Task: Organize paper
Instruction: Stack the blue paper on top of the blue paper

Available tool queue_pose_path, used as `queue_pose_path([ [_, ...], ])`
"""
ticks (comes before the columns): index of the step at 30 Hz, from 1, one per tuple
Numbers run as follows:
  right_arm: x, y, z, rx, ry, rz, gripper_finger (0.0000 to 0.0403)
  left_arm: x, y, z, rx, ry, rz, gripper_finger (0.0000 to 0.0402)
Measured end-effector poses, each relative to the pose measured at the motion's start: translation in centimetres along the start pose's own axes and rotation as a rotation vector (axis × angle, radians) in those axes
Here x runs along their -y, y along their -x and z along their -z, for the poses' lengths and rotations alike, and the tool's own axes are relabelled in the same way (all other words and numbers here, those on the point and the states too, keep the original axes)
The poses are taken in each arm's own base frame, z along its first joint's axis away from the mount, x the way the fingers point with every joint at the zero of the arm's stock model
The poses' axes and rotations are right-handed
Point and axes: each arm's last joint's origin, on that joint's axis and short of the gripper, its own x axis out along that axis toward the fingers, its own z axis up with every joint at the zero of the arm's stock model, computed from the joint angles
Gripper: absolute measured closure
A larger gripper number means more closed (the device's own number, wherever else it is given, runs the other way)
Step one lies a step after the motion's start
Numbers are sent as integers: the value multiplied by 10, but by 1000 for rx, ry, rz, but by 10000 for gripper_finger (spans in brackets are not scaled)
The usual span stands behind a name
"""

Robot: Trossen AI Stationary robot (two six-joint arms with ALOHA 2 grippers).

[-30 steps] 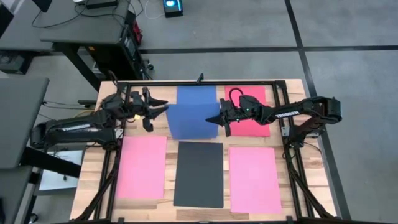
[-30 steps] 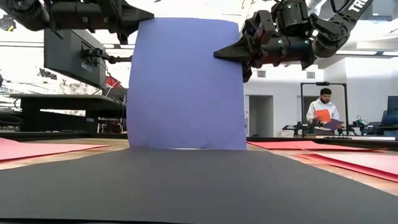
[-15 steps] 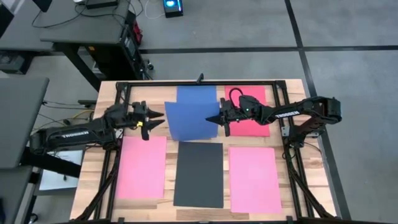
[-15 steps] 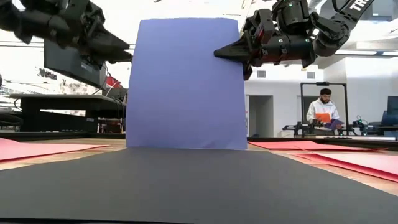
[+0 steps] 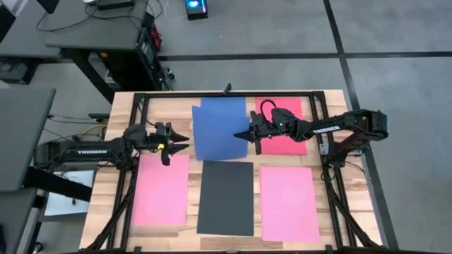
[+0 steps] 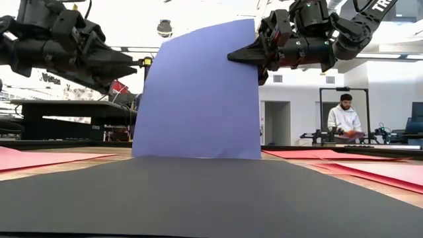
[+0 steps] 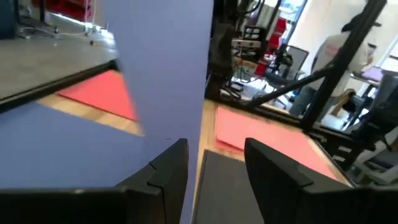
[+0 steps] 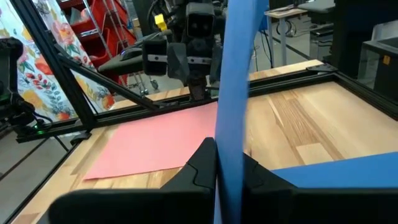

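A blue sheet of paper (image 6: 198, 99) stands upright at the table's far middle. Its lower edge rests on a second blue sheet (image 7: 62, 149) that lies flat. My right gripper (image 6: 232, 57) is shut on the upright sheet's right edge. My left gripper (image 5: 182, 139) is open and level, just off the sheet's left edge, holding nothing. A red sheet (image 5: 288, 144) lies at the far right. Nearer lie a pink sheet (image 5: 161, 189), a black sheet (image 5: 226, 197) and another pink sheet (image 5: 289, 204). My right gripper pinches the upright blue sheet's right edge (image 6: 248, 63), near the top corner, between its two fingers (image 8: 205, 158). The fingers come level from the table's right. The sheet hangs upright with its lower edge (image 6: 198, 156) on the table, and its free upper left corner (image 6: 162, 45) sags.
A black metal frame (image 5: 226, 94) runs around the tabletop. Beyond the table, a person (image 6: 344, 119) stands far back in the room. Desks with equipment stand past the table's left side (image 6: 73, 106).
My left gripper has opened and let go of the blue sheet's upper left corner. It has sunk and drawn back toward the table's left edge. The freed corner has drooped, so the top edge now slants. The right side stays in my right gripper.
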Motion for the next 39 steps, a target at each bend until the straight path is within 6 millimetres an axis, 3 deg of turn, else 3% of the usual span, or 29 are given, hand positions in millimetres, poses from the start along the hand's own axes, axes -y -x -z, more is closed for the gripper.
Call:
queue_pose_path([
  [16,0,0,0,-2,14,0,403,-20,-27,18,-41,85,-88,260],
  [27,0,0,2,-24,10,4,403,-29,-61,16,-117,76,-68,260],
  [39,2,1,2,-22,17,8,403,-42,-51,11,-168,91,-151,260],
])
